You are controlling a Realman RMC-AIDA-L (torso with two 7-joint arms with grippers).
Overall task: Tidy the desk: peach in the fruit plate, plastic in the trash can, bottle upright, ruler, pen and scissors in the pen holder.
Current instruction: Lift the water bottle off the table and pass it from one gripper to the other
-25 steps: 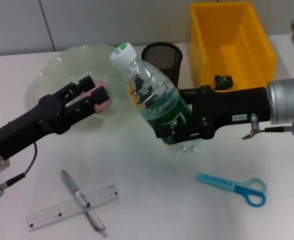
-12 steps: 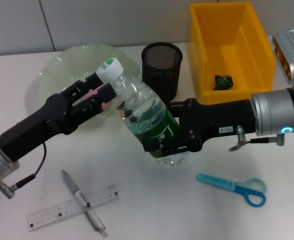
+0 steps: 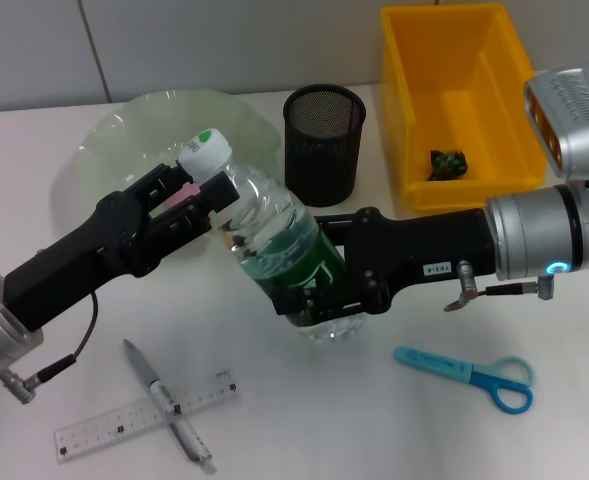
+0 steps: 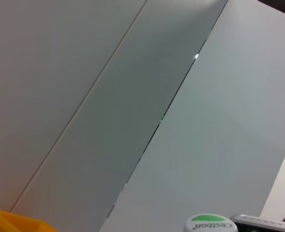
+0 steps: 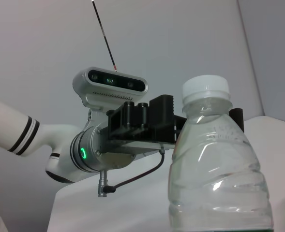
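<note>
A clear water bottle (image 3: 266,218) with a green label and white cap leans to the left, its base well above the table, held low on its body by my right gripper (image 3: 312,292). My left gripper (image 3: 192,196) is open right beside the bottle's neck, in front of the green fruit plate (image 3: 114,130). A bit of the pink peach (image 3: 185,189) shows behind its fingers. The ruler (image 3: 109,427) and pen (image 3: 169,405) lie crossed at the front left. The scissors (image 3: 469,372) lie at the front right. The right wrist view shows the bottle (image 5: 215,169) close up.
The black mesh pen holder (image 3: 323,140) stands behind the bottle. A yellow bin (image 3: 494,60) at the back right holds a dark plastic scrap (image 3: 448,162). The left wrist view shows mostly wall, with the bottle cap (image 4: 209,224) at its edge.
My right arm has carried the bottle left and lower, its cap swinging toward the plate. The left gripper has barely moved; the bottle's neck has come to it.
</note>
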